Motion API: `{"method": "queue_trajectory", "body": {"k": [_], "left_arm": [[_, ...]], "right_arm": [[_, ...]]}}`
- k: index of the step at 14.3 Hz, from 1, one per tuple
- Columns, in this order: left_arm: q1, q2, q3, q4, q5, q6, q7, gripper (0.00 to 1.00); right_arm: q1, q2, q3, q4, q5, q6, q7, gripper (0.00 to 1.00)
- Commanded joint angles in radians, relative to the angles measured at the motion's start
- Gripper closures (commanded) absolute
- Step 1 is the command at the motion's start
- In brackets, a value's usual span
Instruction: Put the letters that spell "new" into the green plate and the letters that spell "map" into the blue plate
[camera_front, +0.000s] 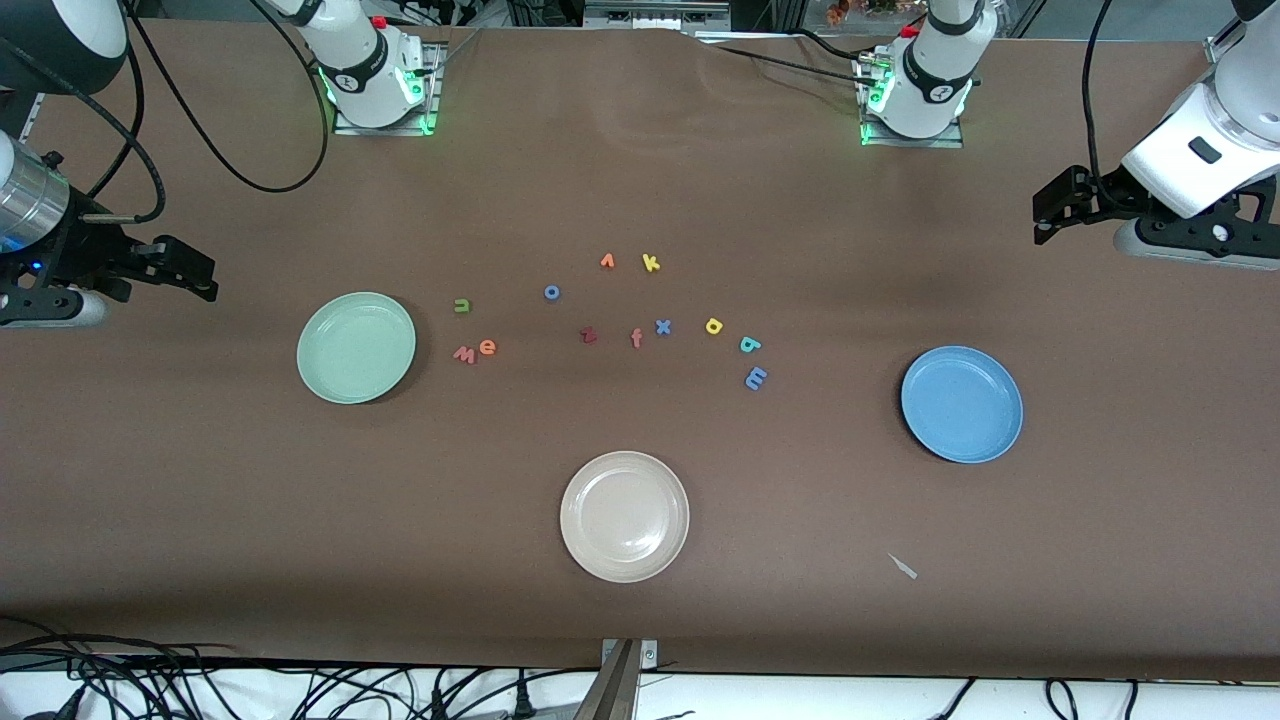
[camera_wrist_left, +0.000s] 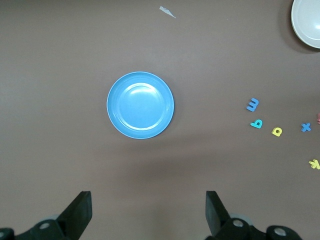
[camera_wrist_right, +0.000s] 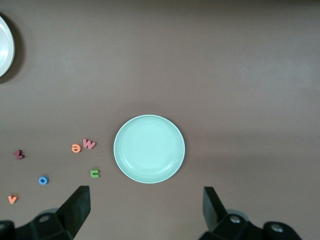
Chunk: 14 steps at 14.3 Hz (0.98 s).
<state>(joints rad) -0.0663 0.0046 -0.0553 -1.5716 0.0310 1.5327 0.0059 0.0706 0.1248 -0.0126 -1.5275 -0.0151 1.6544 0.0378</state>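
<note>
three plates (camera_front: 356, 347), twelve foam letters (camera_front: 636, 338), two robot arms (camera_front: 360, 60), one paper scrap (camera_front: 903, 566)

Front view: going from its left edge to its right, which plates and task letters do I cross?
Green plate → w → e → beige plate → a → p → m → blue plate.
</note>
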Motion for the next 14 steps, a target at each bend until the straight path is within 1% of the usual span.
{"method": "queue_trajectory", "body": {"k": [1,3,14], "left_arm": [[-0.006,0.008,0.0,0.022,0.009,0.001,-0.012,0.0],[-0.007,0.009,-0.001,0.022,0.009,0.001,-0.014,0.0],[-0.007,0.011,-0.003,0.022,0.009,0.0,-0.012,0.0]], "right_arm": [[-0.002,-0.004,0.003,0.0,-0.006,-0.012,0.013,0.0],[0.001,-0.004,0.005,0.003,0.003,-0.016,0.039,0.0],[-0.002,-0.002,0.0,0.003,0.006,-0.018,0.04,0.0]]}}
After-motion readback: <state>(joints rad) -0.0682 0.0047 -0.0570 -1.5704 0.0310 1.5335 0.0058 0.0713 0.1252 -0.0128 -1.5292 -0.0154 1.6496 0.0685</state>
